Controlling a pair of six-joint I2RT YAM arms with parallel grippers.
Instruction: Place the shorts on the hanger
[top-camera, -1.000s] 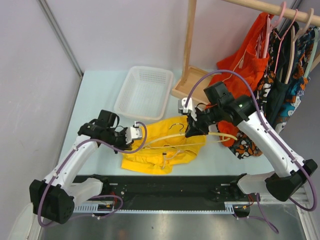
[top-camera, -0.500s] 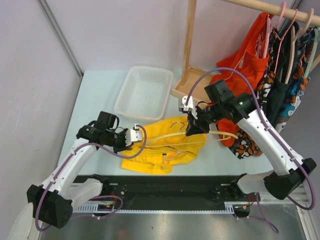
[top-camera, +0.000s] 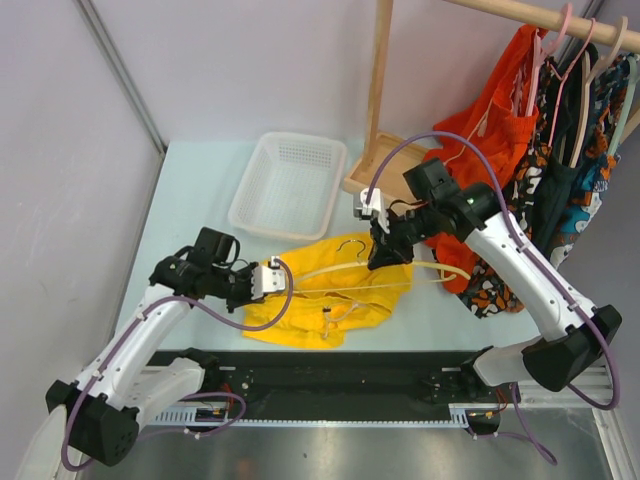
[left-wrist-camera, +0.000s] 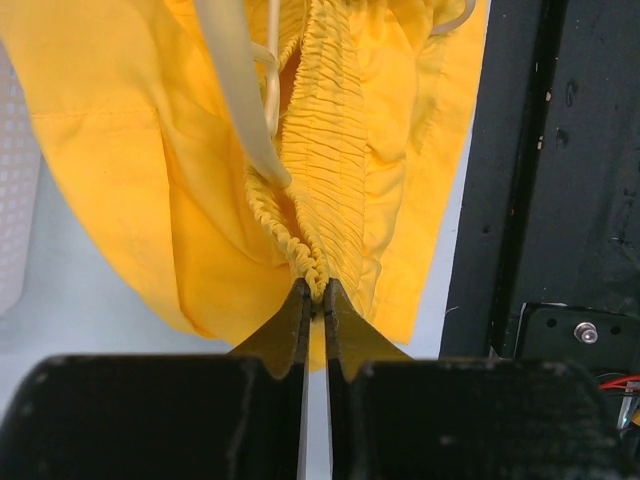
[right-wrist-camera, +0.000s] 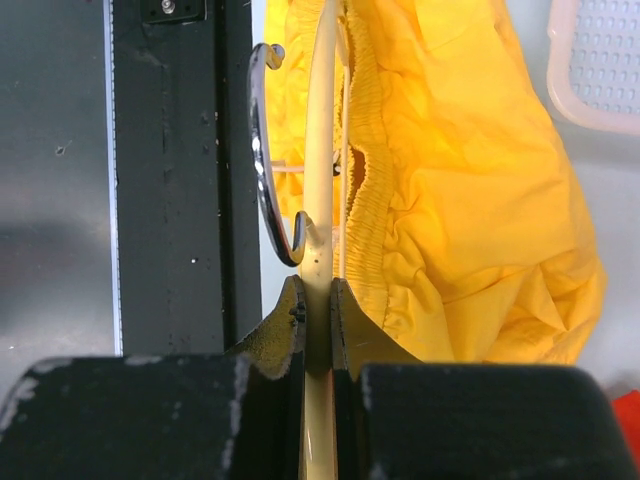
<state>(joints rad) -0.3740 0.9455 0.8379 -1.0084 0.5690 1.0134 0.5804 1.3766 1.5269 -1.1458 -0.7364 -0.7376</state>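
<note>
1 pair of yellow shorts (top-camera: 325, 300) lay crumpled on the table (top-camera: 190, 190) between the 2 arms. 1 cream hanger (top-camera: 335, 268) lay across them, its right end poking out past the fabric. The left gripper (left-wrist-camera: 314, 292) had its 2 fingers pinched together on the gathered waistband. The right gripper (right-wrist-camera: 318, 300) was clamped on the hanger's bar just beside its 1 metal hook (right-wrist-camera: 262, 150). 1 white basket (top-camera: 290, 185) sat behind. 1 orange garment (top-camera: 500, 120) hung from the rail (top-camera: 540, 15) beside dark patterned clothes too overlapped to count.
</note>
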